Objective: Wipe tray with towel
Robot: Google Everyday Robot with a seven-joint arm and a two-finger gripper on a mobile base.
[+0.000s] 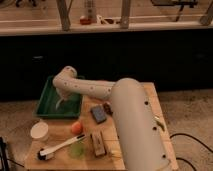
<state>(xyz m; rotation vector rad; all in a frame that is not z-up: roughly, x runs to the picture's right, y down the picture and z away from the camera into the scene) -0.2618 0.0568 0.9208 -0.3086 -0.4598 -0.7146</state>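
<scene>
**End effector low in the tray, with the wiping step seemingly in hand**
The end effector (62, 100) sits over the floor of the green tray (46, 107) at the bench's (57, 130) back-left corner. I cannot tell whether it is clenched or released. A pale patch under it may be the towel (59, 105). The next move probably calls for strokes held inside the raised rim. There is bare tray floor to the left and front. An orange (76, 127) and a blue sponge (99, 114) lie near the front-right corner.
</scene>
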